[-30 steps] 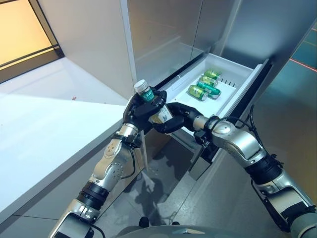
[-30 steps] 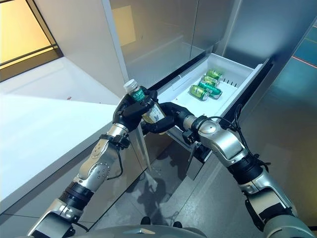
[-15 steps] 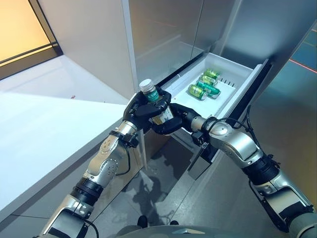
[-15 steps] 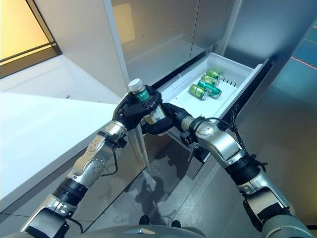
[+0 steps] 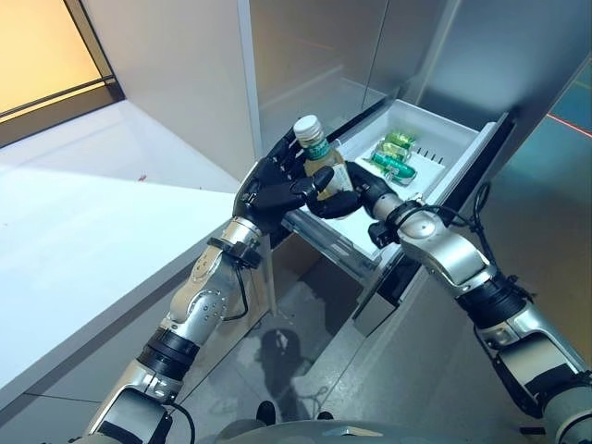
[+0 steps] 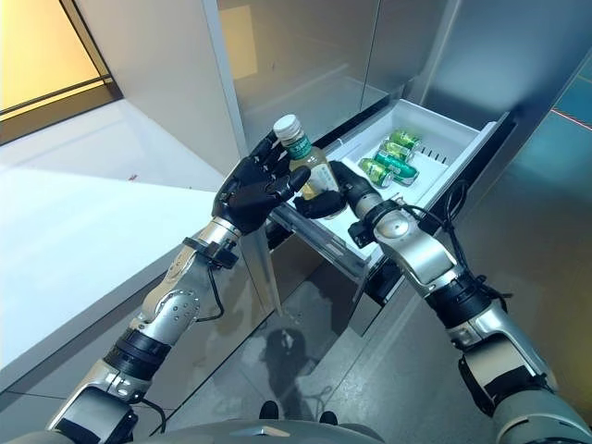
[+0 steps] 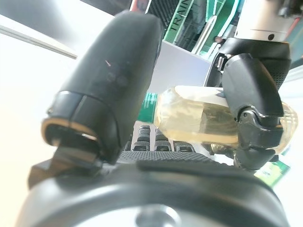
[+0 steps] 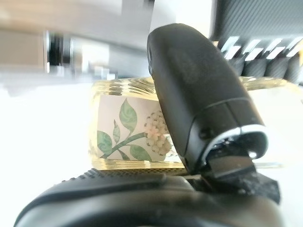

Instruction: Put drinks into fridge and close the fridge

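Note:
A clear bottle (image 5: 321, 159) of pale yellow drink, with a white cap and a green neck band, stands upright over the near left corner of the open fridge drawer (image 5: 446, 131). My right hand (image 5: 356, 196) is curled round its lower body; the right wrist view shows its thumb (image 8: 199, 94) across the flowered label (image 8: 128, 127). My left hand (image 5: 273, 190) is beside the bottle with its fingers spread straight. In the left wrist view the bottle (image 7: 199, 116) lies past my thumb, gripped by the right hand's fingers (image 7: 253, 104).
Green cans (image 5: 390, 153) lie in the white drawer toward its far end. The steel fridge front (image 5: 305, 55) rises behind the drawer. A white counter (image 5: 92, 222) runs along the left. Grey floor lies below the drawer.
Both hands and the bottle have moved up and toward the drawer. My left hand's fingers have opened off the bottle; my right hand still grips it.

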{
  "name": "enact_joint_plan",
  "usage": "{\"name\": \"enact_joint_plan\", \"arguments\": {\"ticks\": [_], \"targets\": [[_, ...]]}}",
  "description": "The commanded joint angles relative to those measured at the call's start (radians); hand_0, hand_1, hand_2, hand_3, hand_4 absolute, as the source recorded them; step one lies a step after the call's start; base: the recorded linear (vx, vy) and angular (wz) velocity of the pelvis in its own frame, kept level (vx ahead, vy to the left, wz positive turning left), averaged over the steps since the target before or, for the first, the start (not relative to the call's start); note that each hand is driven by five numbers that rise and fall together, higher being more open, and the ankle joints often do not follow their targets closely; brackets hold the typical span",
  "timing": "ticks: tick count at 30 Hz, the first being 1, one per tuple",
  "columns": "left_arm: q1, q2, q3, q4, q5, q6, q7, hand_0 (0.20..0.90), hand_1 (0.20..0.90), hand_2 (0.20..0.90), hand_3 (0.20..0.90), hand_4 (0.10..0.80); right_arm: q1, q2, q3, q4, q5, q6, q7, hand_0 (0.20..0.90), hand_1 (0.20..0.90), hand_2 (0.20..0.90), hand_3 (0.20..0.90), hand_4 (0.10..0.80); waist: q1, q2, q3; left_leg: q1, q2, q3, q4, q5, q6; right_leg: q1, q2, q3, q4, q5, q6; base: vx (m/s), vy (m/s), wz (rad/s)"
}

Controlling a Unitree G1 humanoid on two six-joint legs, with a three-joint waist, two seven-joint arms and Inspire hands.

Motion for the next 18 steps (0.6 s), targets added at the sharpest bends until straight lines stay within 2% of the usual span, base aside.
{"name": "enact_joint_plan", "arguments": {"ticks": [1,8,14,18], "targets": [[-0.128,-0.056,-0.076,-0.255,-0.026,-0.077,-0.169,0.900,0.900,0.900,0.900,0.800,-0.300,-0.110,-0.210,0.149,-0.184,-0.143,-0.233,0.300,0.300,0.300,0.200,0.100,0.035,-0.013,-0.119,0.024,-0.014,-0.013,0.001,-0.082,0.011,-0.013,-0.017,0.022,0.010,0.032,0.045,0.000,0.000,0.00],[-0.069,-0.034,-0.070,-0.241,-0.078,-0.035,-0.163,0.900,0.900,0.900,0.900,0.800,-0.357,-0.196,-0.201,0.225,-0.282,-0.204,-0.323,0.300,0.300,0.300,0.200,0.100,0.059,-0.012,-0.120,0.022,-0.015,-0.029,0.001,-0.079,0.009,-0.008,-0.020,0.000,0.008,0.028,0.046,0.018,-0.005,0.08],[0.020,0.000,-0.075,-0.211,-0.138,0.029,-0.207,0.900,0.900,0.900,0.900,0.800,-0.375,-0.252,-0.202,0.295,-0.261,-0.224,-0.385,0.300,0.300,0.300,0.200,0.100,0.086,-0.010,-0.115,0.018,-0.014,-0.035,0.001,-0.077,0.003,-0.003,-0.027,-0.037,0.005,0.026,0.048,0.025,-0.011,0.15],[0.081,0.017,-0.080,-0.192,-0.236,0.127,-0.289,0.900,0.900,0.900,0.900,0.800,-0.382,-0.286,-0.179,0.373,-0.276,-0.245,-0.398,0.300,0.300,0.300,0.200,0.100,0.102,-0.004,-0.112,0.015,-0.012,-0.038,0.001,-0.075,0.000,-0.002,-0.030,-0.056,0.004,0.023,0.048,0.036,-0.010,0.23]]}}
